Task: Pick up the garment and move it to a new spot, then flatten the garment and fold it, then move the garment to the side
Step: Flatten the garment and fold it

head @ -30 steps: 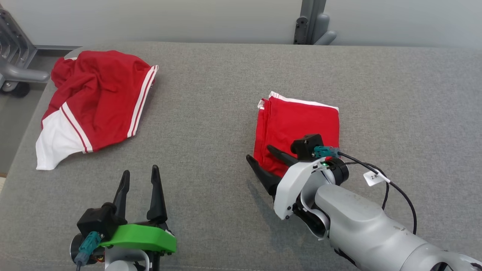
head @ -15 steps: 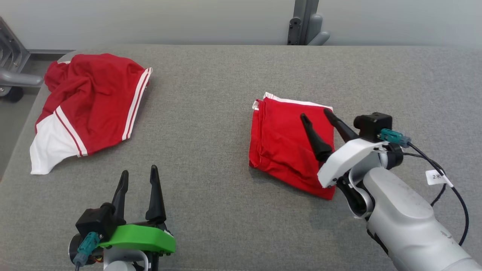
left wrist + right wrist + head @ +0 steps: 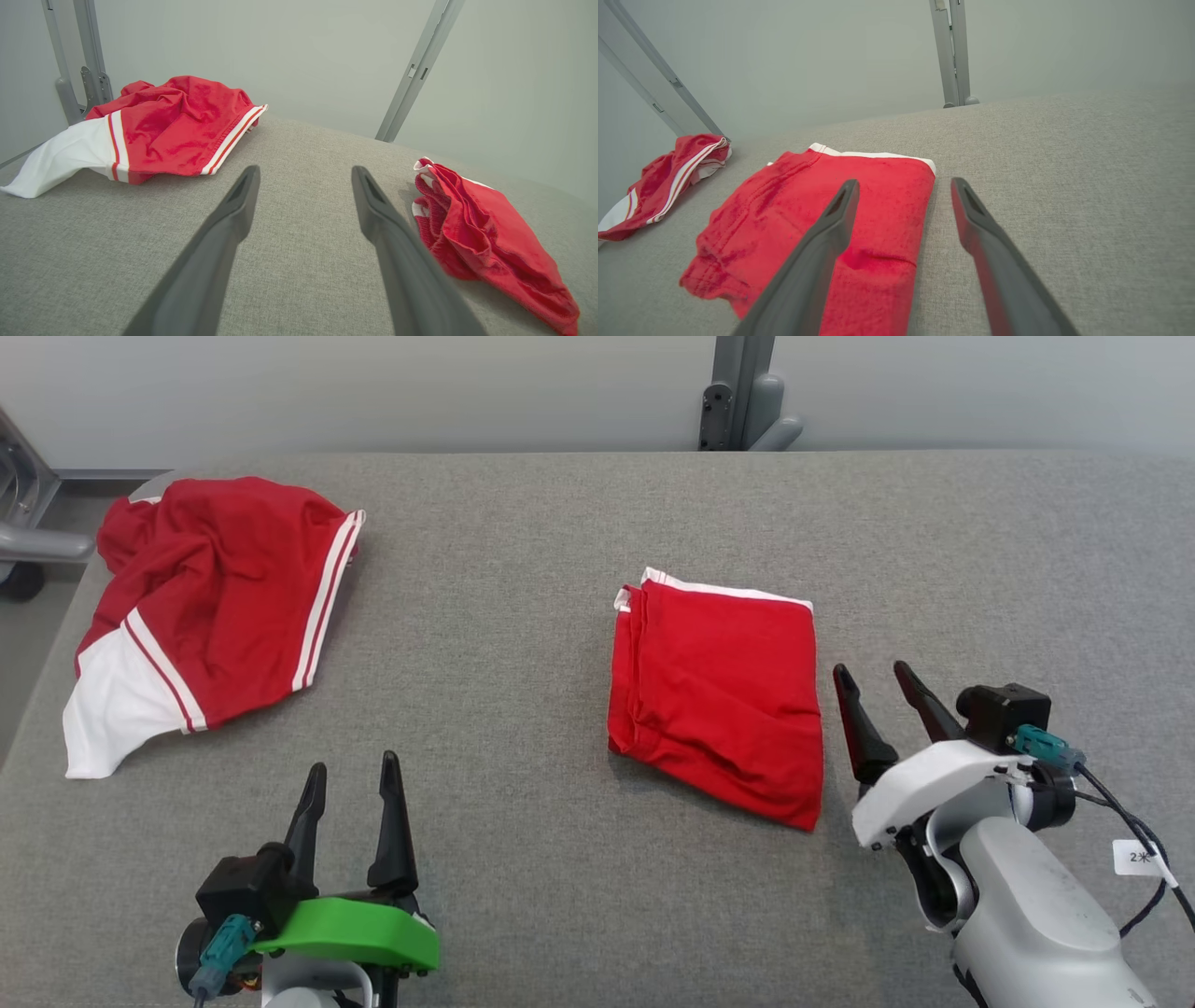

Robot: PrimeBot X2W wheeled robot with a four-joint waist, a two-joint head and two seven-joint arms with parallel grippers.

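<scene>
The garment (image 3: pixel 714 695) is red with a white waistband edge and lies folded into a rough rectangle on the grey padded table (image 3: pixel 523 569), right of centre. My right gripper (image 3: pixel 870 668) hovers open just beyond its right edge, holding nothing. The right wrist view has this garment (image 3: pixel 808 219) under and left of the open right gripper (image 3: pixel 904 182). My left gripper (image 3: pixel 353 763) stands open and empty near the front left. From the left gripper (image 3: pixel 304 170), the folded garment (image 3: pixel 486 238) sits off to the right.
A second red garment with white stripes and a white panel (image 3: pixel 210 607) lies crumpled at the table's far left corner. A grey metal post (image 3: pixel 738 392) rises behind the back edge. A grey frame (image 3: pixel 28 537) stands off the left end.
My right gripper has swung from the folded garment's near left corner, across it, to beyond its right edge, staying open. The head view has shifted a little. The left gripper has not moved.
</scene>
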